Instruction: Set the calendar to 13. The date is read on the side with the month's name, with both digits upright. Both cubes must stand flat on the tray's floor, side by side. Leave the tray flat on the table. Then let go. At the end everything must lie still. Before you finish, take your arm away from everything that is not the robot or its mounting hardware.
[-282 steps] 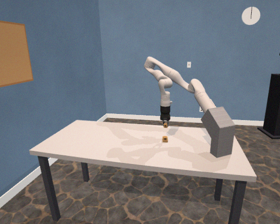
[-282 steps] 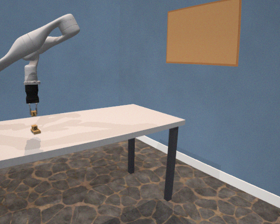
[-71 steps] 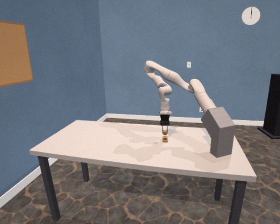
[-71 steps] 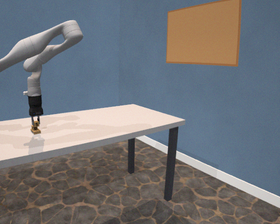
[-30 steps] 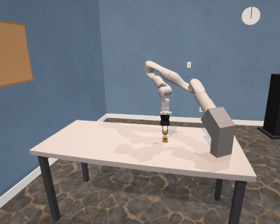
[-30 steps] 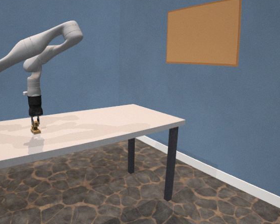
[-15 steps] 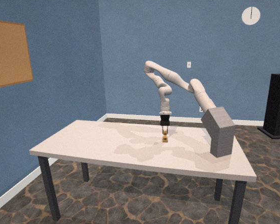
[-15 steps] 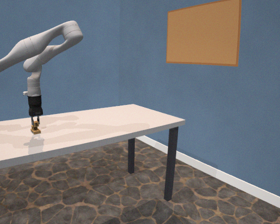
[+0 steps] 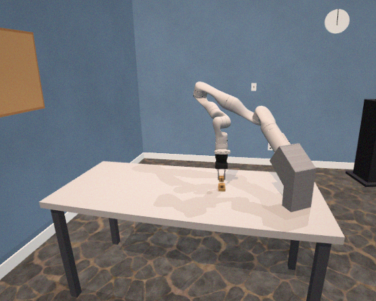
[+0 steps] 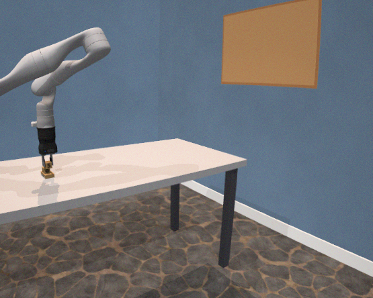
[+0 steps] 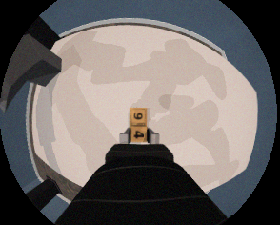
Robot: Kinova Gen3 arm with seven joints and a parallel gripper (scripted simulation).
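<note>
Round clock [image 9: 337, 21], corkboard [image 9: 12, 72] [image 10: 271, 43] (orange-brown), both on blue wall [image 9: 190, 30] [image 10: 132, 114] [image 11: 190, 14].

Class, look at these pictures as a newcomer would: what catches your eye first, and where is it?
The pale jointed arm stands out first, arching over the white table with its black claw pointing down. Beneath it are small orange-brown blocks marked with dark digits. Behind, a big tan board hangs on the blue wall.
</note>
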